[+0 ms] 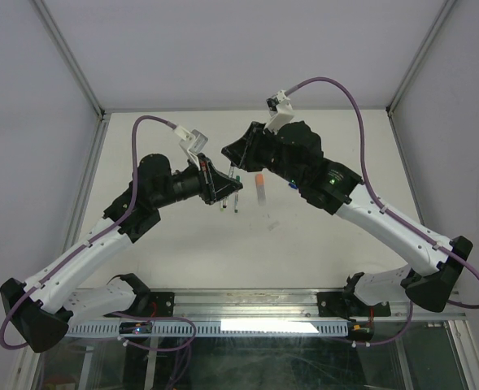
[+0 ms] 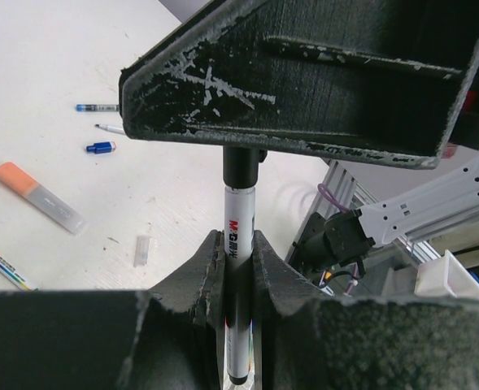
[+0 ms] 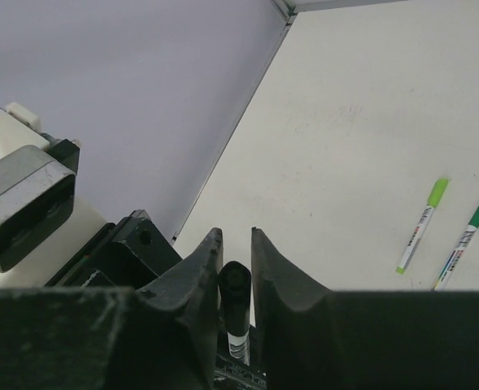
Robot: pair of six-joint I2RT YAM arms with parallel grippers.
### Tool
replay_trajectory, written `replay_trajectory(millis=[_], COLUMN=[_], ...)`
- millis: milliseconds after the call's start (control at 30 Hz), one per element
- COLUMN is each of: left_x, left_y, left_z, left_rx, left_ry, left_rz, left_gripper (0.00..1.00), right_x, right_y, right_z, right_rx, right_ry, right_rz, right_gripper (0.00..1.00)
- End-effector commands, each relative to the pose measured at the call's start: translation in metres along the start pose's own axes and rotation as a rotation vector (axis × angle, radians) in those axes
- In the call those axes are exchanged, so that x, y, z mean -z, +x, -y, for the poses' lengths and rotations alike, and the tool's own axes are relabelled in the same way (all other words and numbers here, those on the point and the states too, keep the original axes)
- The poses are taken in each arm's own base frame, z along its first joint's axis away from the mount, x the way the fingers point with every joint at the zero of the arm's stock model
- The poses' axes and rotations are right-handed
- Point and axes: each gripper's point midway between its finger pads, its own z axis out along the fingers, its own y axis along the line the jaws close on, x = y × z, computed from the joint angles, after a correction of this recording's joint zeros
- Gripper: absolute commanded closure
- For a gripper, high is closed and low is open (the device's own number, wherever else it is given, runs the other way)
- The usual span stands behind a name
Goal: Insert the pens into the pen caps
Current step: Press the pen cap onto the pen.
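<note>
Left tool (image 2: 237, 244) clamped on pen (image 2: 237, 218); right tool (image 3: 235, 240) pinching black cap (image 3: 235, 284) (cap meets pen tip).

The left arm (image 1: 84, 252) and the right arm (image 1: 385, 219) rise from their bases at the near edge of the bench (image 1: 320, 244). They bend inward, so both wrists meet above its middle. The left gripper (image 1: 227, 189) points to the right, and its fingers (image 2: 202, 280) are closed tight on a pen (image 2: 237, 244). The right gripper (image 1: 232, 165) comes from the opposite side, tilted down. Its fingers (image 3: 205, 272) press on a black cap (image 3: 234, 280). The two grippers are very near each other.
</note>
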Motion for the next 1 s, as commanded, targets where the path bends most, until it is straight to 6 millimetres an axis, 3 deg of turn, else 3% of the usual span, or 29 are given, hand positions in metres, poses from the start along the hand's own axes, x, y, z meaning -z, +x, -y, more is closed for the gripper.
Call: replay_trajectory(millis=[0,133,267,433,633,833,967], left_x=[0.005,0.005,0.006,0.008,0.013,0.028,0.036], left_y=[-0.015,-0.019,-0.028,-0.053,-0.091,-0.129,-0.146], left_z=[0.011,0.01,0.004,0.018,0.038,0.072,0.083], left_rx=[-0.02,-0.019,-0.031,-0.069,-0.116,-0.113,-0.135], left_ry=[0.047,0.032,-0.014,0.014,0.047,0.137,0.15], left_rz=[0.062,0.081,0.111,0.166,0.255,0.364,0.409], left_gripper=[1.0,1.0,1.0,1.0,1.0,1.0,1.0], right_x=[0.006,0.005,0.007,0.012,0.015,0.028,0.04], right_y=[-0.016,-0.01,0.007,0.04,0.091,0.13,0.154], right_z=[-0.013,-0.012,-0.016,-0.015,-0.026,-0.014,-0.01], right_rx=[-0.008,-0.003,0.004,0.032,0.073,0.117,0.147], right_ry=[-0.053,-0.056,-0.094,-0.073,-0.092,-0.048,-0.035], right_rz=[0.044,0.029,-0.025,-0.087,-0.215,-0.306,-0.349], right_gripper=[0.82,1.0,1.0,1.0,1.0,1.0,1.0])
